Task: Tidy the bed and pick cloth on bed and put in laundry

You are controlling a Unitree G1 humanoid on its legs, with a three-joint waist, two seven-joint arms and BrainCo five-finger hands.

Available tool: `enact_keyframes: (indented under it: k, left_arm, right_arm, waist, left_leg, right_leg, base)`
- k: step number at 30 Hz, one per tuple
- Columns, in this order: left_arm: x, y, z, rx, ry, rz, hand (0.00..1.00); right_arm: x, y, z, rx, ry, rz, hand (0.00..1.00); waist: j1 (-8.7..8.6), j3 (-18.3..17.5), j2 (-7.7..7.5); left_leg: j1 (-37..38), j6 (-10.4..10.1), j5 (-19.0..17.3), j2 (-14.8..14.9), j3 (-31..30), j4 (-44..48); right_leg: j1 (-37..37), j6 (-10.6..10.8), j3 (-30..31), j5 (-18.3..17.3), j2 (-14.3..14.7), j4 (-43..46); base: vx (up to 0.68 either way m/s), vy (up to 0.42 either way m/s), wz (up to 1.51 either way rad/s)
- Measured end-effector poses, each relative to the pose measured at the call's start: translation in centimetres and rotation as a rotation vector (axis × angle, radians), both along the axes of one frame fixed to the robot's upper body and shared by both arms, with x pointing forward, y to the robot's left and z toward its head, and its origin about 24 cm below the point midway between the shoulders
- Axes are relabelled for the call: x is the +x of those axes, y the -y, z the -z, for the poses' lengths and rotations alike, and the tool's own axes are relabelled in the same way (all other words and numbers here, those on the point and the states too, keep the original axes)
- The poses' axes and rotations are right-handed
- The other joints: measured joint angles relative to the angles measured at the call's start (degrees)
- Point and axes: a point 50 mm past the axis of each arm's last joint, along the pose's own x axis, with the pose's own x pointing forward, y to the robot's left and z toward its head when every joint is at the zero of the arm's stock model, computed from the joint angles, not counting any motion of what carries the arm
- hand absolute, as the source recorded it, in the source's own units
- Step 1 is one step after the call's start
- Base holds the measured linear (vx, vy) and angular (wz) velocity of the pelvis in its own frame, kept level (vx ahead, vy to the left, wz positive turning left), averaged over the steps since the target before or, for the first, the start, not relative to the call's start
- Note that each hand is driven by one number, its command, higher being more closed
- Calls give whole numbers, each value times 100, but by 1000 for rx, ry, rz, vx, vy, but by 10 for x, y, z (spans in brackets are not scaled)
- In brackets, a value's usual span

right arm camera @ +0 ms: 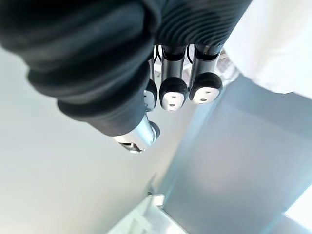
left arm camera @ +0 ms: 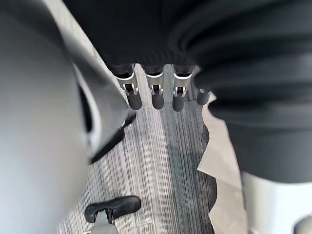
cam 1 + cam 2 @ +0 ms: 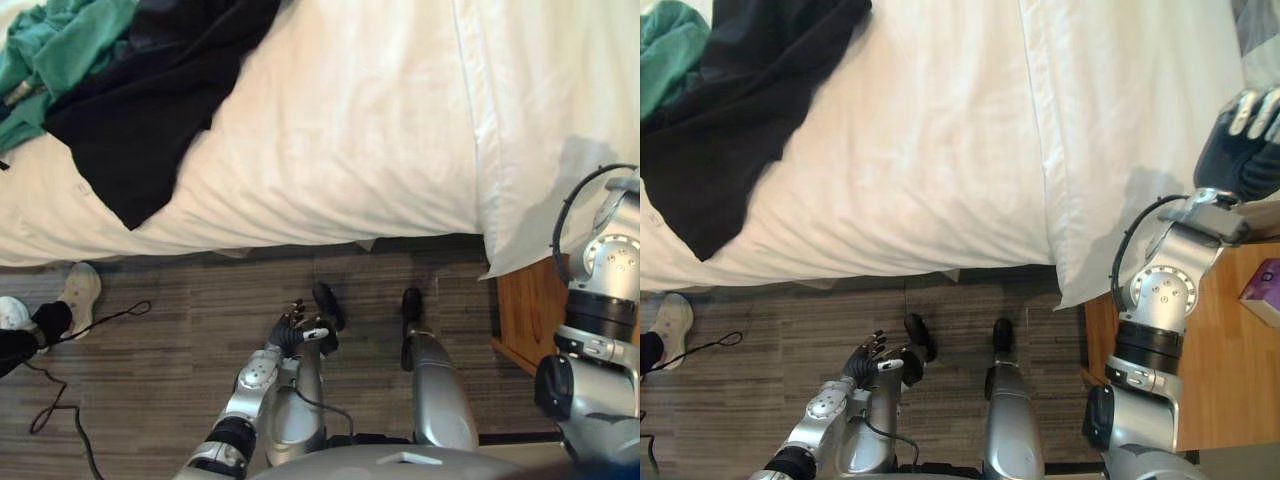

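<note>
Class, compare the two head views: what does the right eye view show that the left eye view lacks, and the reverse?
Right eye view: the right robot hand raised beside the bed, and a purple box on the wooden stand. Left eye view: a person's second shoe. Both: black cloth, green cloth, bed, first shoe, left robot hand low over the floor.

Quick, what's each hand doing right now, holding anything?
Left hand: open, holding nothing.
Right hand: closed, holding nothing.
</note>
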Motion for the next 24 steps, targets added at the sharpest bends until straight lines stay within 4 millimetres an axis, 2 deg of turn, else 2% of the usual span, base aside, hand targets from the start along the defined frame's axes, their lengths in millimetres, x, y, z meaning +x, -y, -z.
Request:
enact_keyframes:
  k: [4,9,11,14,18,22,24]
  left_arm:
    - [13,15,-9,-51,46,12,0]
    - [21,30,-15,-103,69,23,0]
    - [20,44,-17,-122,75,59,0]
    - [18,56,-17,-158,68,72,0]
    - [15,66,-16,-183,59,81,0]
    - [14,71,-14,-196,48,76,0]
    - [14,70,-14,-190,44,49,0]
  right_arm:
    - [6,3,3,60,-31,4,100]
    - [23,1,21,145,-108,-19,100]
    - [23,6,16,162,-74,-5,100]
    - [23,5,6,127,-5,-21,100]
    - [20,5,7,89,58,-31,100]
    - [19,4,39,124,24,-48,100]
    - [19,4,95,226,-142,-50,100]
  waist:
    - [-1,175,122]
    - [0,327,238]
    - [-6,404,388]
    - [-30,411,412]
    - [-51,413,426]
    - [-128,413,427]
    - [-158,413,425]
  left_leg:
    - [-253,14,248,-95,13,-280]
    - [-402,-4,597,-241,127,-788]
    - [-428,-20,709,-319,222,-979]
    - [-422,-71,867,-443,389,-1290]
    - [-418,-133,1043,-553,470,-1599]
    - [-361,-108,1082,-576,486,-1663]
    - [-224,-108,1082,-596,550,-1740]
  right_leg:
    - [-388,-3,-68,2,-58,74]
    - [-902,-6,-76,3,-121,279]
    - [-1127,-6,-64,2,-165,419]
    - [-1411,-22,-4,-9,-223,544]
    - [-1611,-77,1,-45,-275,637]
    - [-1581,-78,23,-46,-280,640]
    - [-1501,-77,45,-46,-270,619]
  base:
    - [-23,-43,12]
    - [12,-47,3]
    - [12,-6,-3]
    - [17,-14,-15]
    - [12,-9,-1]
    - [38,-15,-1]
    - [58,-16,-16]
